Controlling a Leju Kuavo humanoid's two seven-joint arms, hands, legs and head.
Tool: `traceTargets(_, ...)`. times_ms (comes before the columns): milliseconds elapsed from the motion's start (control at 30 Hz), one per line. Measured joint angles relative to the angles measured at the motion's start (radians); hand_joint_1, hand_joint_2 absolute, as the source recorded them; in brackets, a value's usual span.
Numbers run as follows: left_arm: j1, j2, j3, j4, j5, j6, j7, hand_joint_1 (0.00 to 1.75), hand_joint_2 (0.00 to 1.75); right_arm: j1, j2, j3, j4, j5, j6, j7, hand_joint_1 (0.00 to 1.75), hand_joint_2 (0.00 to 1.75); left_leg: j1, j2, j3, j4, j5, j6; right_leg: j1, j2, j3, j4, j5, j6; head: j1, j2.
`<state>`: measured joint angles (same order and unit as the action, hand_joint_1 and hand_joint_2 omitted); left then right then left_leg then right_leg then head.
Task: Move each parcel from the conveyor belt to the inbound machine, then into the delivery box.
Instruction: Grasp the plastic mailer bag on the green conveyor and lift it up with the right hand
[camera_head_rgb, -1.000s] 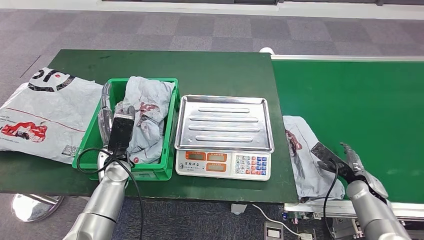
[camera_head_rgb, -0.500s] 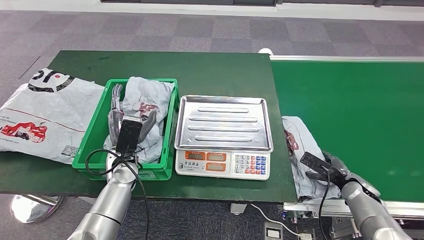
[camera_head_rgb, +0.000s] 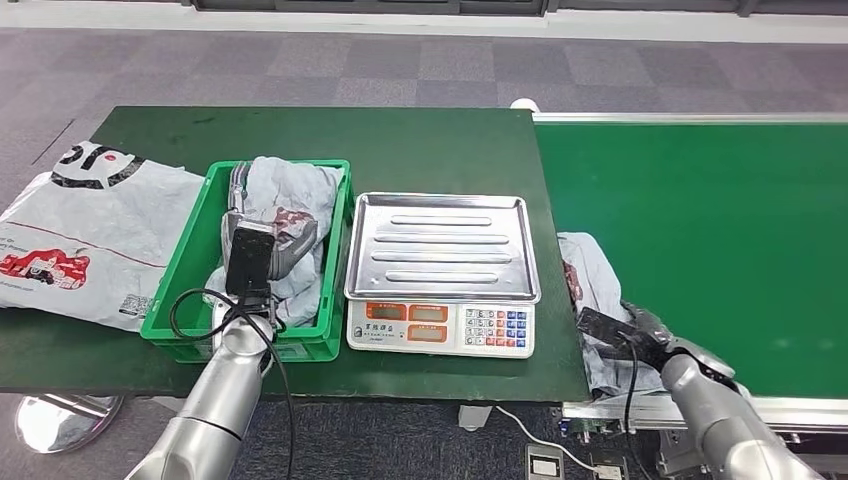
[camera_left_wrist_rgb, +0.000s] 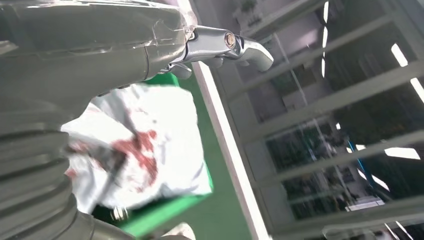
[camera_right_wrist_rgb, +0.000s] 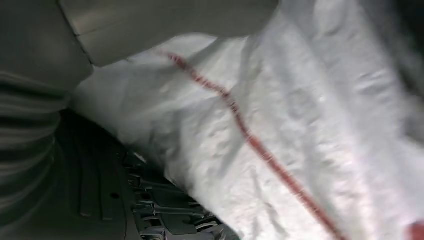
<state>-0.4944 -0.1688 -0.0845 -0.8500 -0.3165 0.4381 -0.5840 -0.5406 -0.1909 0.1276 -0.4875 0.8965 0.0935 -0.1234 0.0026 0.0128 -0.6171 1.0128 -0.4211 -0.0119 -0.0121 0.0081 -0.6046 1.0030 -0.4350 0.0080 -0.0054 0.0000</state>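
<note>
Head view, conveyor belt (camera_head_rgb: 700, 200): wide green band stretching away beyond the right hand, bare for most of its length.
Table (camera_head_rgb: 400, 140): dark green top beside the belt, ahead of both hands.
Flat bag (camera_head_rgb: 80, 230): large grey mailer lying outside the left hand, over the table's edge.
Inbound machine (camera_head_rgb: 442, 260): steel weighing tray with a keypad front, between the two hands, nothing on it.
Delivery box (camera_head_rgb: 190, 260): green crate under the left hand, holding a crumpled parcel in box (camera_head_rgb: 290, 200).
Parcel on belt (camera_head_rgb: 600, 290): grey bag at the belt's near corner, under the right hand.
Left hand (camera_head_rgb: 262, 240): resting over the boxed parcel; open, not gripping.
Right hand (camera_head_rgb: 625, 333): pressed on the bag; closure cannot be told.
Doing it well: gather a firm fold, lift clear of the belt frame.
Open room: a short clear path inward to the tray; the tray's raised rim needs clearing.
</note>
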Motion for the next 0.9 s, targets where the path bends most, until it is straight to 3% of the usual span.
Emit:
traceTargets(167,0.001,0.000,0.000,-0.021,0.131,-0.142,-0.023,0.00,1.75,0.002,0.009,0.049,-0.011,-0.054,-0.032,0.007,1.75,1.75,0.002,0.002,0.001,0.000,-0.001,-0.002,0.003,0.002,0.000,0.000,0.000,-0.002,0.000,0.000)
traceTargets(467,0.007,0.005,-0.002,-0.043,0.204,-0.207,-0.034,0.00,1.75,0.033,0.013,0.064,-0.064,-0.111,-0.097,-0.011,1.75,1.75,0.004,0.000,0.001,0.000,-0.001,-0.005,0.005,0.000,0.000,0.001,-0.002,-0.005,0.000,0.000)
traceTargets(733,0.016,0.021,-0.002,-0.061,0.348,-0.338,-0.045,0.00,1.75,0.113,0.015,0.045,-0.197,-0.197,-0.184,-0.062,1.75,1.75,0.004,-0.004,-0.002,0.000,-0.002,-0.005,0.005,-0.003,-0.002,0.001,-0.005,-0.006,0.000,0.000)
traceTargets(900,0.020,0.029,-0.002,-0.062,0.368,-0.351,-0.058,0.00,1.75,0.169,0.018,0.001,-0.297,-0.254,-0.253,-0.115,1.75,1.75,0.004,-0.007,-0.009,-0.001,-0.002,-0.006,0.005,-0.006,-0.007,0.002,-0.005,-0.006,0.000,0.000)
